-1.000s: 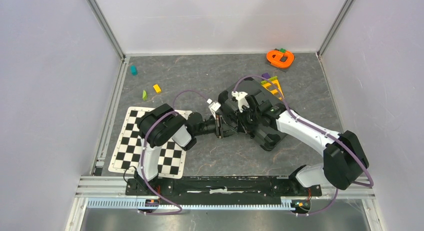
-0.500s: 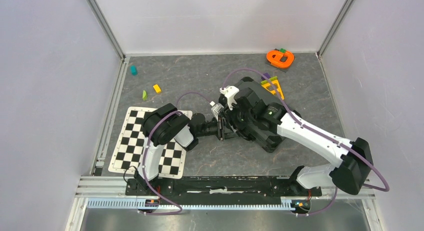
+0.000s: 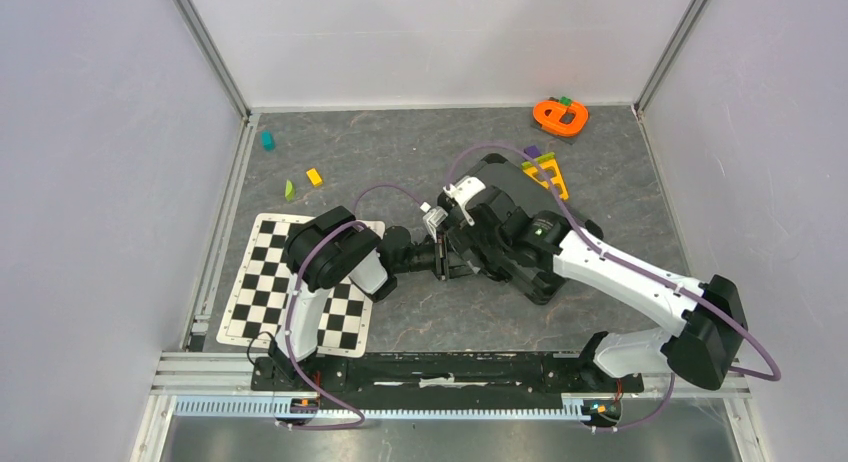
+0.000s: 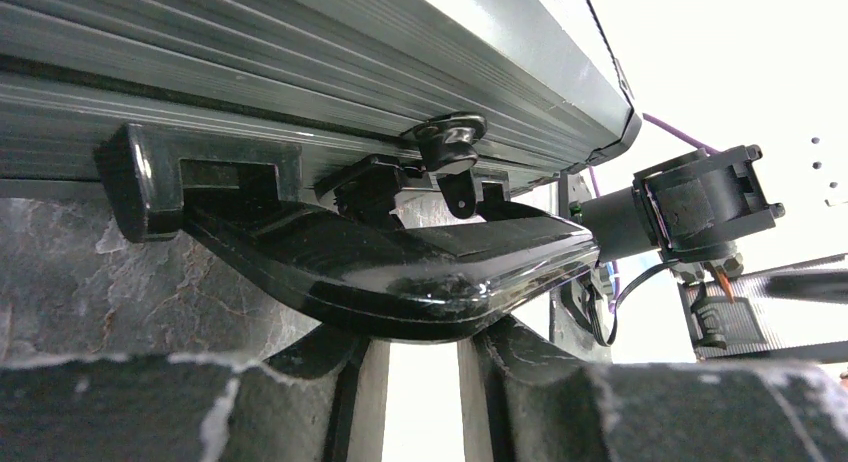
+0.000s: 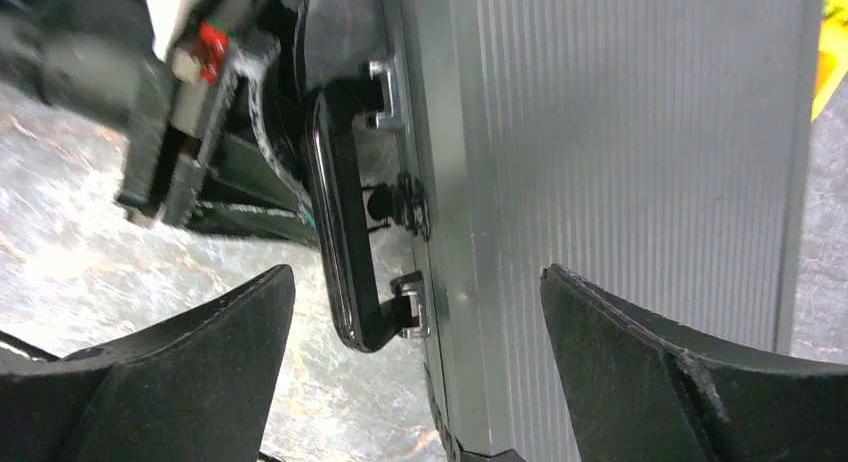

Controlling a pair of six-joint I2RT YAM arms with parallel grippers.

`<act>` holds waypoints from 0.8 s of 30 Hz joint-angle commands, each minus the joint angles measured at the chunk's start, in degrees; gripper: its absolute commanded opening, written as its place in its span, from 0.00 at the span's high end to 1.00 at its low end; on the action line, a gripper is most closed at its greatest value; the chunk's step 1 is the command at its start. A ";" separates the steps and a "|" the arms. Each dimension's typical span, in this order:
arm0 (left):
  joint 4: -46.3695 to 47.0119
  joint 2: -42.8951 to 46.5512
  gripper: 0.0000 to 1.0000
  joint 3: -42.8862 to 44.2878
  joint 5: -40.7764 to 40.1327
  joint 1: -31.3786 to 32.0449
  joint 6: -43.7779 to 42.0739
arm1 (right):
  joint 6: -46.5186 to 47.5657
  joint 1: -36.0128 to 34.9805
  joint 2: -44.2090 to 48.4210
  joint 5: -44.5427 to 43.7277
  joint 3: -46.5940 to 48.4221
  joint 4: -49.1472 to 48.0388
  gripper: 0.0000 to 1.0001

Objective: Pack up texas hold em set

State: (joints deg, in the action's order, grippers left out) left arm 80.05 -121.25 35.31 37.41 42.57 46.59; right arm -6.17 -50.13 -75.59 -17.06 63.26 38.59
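Right wrist view: open, empty right gripper [image 5: 415, 274] hovers over the closed briefcase [image 5: 620, 182]; its handle [image 5: 335, 212] runs roughly near-to-far, nearer the left gripper [image 4: 420, 367], grip unclear.

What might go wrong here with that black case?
The briefcase's handle is at the left gripper's fingertips, but whether it's clearly between them can't be told, so it may slip off. The right gripper hangs open over the ribbed lid, holding nothing, so the briefcase could slide if pushed.
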 commanded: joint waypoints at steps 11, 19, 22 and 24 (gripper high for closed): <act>8.91 4.24 0.70 2.73 -3.99 0.76 2.99 | 1.11 -0.06 -3.05 -4.61 -11.06 -2.05 0.04; 7.15 4.82 0.68 2.45 -5.75 0.76 2.03 | -0.75 4.27 -3.30 -5.74 -11.21 -3.63 0.77; 7.14 4.78 0.58 2.16 -6.15 0.76 1.49 | -0.40 5.68 -2.69 -3.46 -12.27 -4.84 0.79; 7.24 5.29 0.50 1.96 -6.38 0.85 1.31 | -0.48 6.38 -2.30 -2.66 -12.93 -5.41 0.80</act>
State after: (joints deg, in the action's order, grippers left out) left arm 80.71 -120.25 35.77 33.01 43.05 49.12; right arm -6.24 -47.16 -76.49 -18.26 53.63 34.06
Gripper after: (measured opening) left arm 0.456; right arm 0.217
